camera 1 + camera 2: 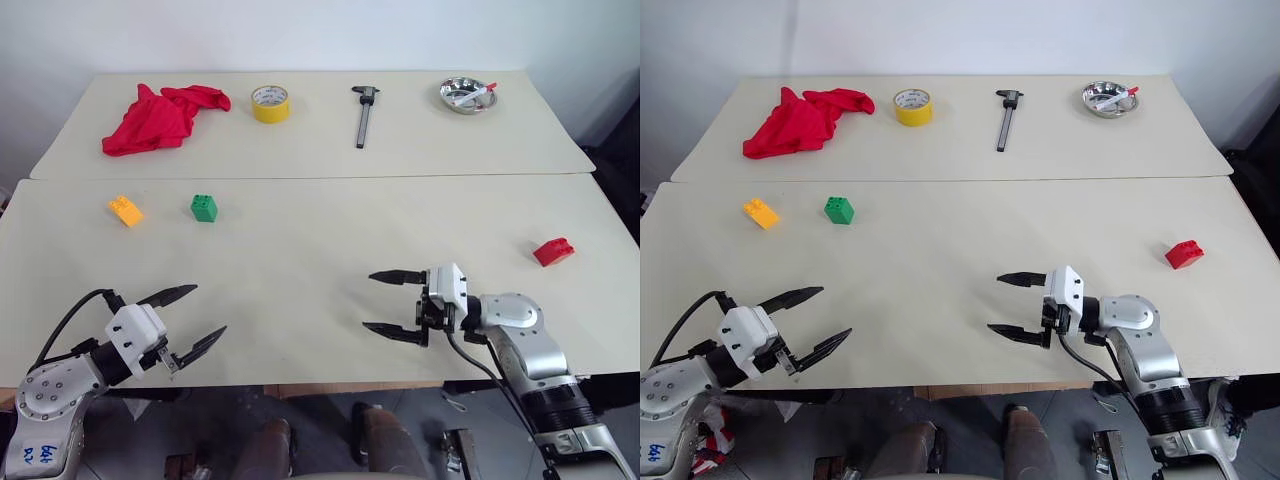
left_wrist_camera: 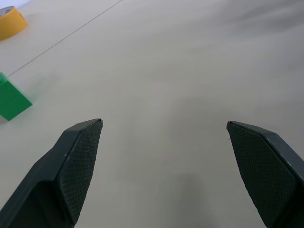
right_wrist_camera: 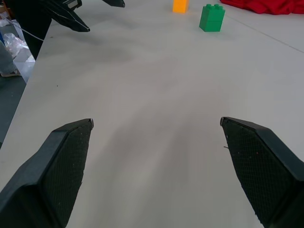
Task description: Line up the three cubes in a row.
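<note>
Red cube is sitting alone, well apart to the right of green cube; orange cube just left of green. Right gripper is nearer red, spread, empty; left gripper also spread, empty.

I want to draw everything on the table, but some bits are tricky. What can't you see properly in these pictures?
- Metal bowl, head views: the small things lying in it are too small to name.
- Green cube, left wrist view: cut off by the picture's edge.
- Yellow tape roll, left wrist view: partly cut off at the corner.
- Red cloth, right wrist view: mostly cut off by the edge.
</note>
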Action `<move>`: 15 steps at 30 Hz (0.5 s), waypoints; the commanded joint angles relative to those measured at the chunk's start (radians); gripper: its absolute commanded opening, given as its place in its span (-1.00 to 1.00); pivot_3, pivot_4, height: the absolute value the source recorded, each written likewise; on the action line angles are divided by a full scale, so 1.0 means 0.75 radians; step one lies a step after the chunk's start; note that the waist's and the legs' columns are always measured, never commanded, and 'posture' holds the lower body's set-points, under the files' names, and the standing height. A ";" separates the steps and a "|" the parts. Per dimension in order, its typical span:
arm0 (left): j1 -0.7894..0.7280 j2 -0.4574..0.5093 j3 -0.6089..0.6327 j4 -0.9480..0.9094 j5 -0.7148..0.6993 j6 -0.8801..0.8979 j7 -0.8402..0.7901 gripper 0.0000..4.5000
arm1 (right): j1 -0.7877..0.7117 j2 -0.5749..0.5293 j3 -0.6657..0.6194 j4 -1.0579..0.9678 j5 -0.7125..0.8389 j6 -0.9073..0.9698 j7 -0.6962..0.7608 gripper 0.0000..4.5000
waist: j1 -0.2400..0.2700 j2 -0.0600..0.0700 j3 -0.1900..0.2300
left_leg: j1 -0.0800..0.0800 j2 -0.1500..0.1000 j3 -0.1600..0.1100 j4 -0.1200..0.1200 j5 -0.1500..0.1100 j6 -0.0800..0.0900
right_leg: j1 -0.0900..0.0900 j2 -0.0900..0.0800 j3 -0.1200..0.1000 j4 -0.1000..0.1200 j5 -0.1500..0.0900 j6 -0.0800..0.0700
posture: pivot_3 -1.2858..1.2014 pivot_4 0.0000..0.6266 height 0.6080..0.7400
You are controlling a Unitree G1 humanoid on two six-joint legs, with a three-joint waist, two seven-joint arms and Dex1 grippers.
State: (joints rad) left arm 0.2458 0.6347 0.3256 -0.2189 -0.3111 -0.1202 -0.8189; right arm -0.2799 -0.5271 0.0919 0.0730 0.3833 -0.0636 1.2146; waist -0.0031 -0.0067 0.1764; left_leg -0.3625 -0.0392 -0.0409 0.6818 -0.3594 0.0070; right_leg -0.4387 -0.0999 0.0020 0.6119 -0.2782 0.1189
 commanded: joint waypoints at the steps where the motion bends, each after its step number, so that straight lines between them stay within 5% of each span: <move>1: -0.002 -0.003 0.031 -0.007 -0.017 0.012 0.030 0.98 | -0.020 0.025 -0.015 -0.037 0.007 -0.026 -0.023 1.00 | 0.000 0.000 0.000 | 0.000 0.000 0.000 0.000 0.000 0.000 | 0.000 0.000 0.000 0.000 0.000 0.000 | 0.03 -0.52 1.00; 6: -0.058 0.006 -0.028 -0.116 -0.147 0.174 -0.011 0.98 | 0.027 0.014 -0.129 -0.142 0.021 0.004 -0.182 1.00 | 0.006 0.000 0.000 | 0.000 -0.001 0.000 0.000 0.000 0.000 | 0.000 0.000 0.000 0.001 0.000 0.000 | 0.03 -0.52 1.00; 15: -0.388 -0.003 -0.404 -0.165 -0.134 0.277 -0.172 0.98 | 0.569 -0.028 -0.928 -0.458 0.161 0.151 -0.675 1.00 | 0.040 0.003 -0.002 | -0.007 -0.004 -0.005 0.002 -0.001 0.002 | 0.000 0.003 -0.004 0.000 0.001 0.002 | 0.03 -0.52 1.00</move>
State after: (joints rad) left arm -0.0219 0.6385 0.0465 -0.3365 -0.4161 0.0883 -0.9346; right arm 0.1195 -0.5611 -0.5106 -0.2288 0.4672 0.0516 0.7573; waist 0.0265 -0.0042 0.1749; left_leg -0.3670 -0.0418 -0.0442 0.6830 -0.3600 0.0088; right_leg -0.4383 -0.0972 -0.0012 0.6124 -0.2773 0.1203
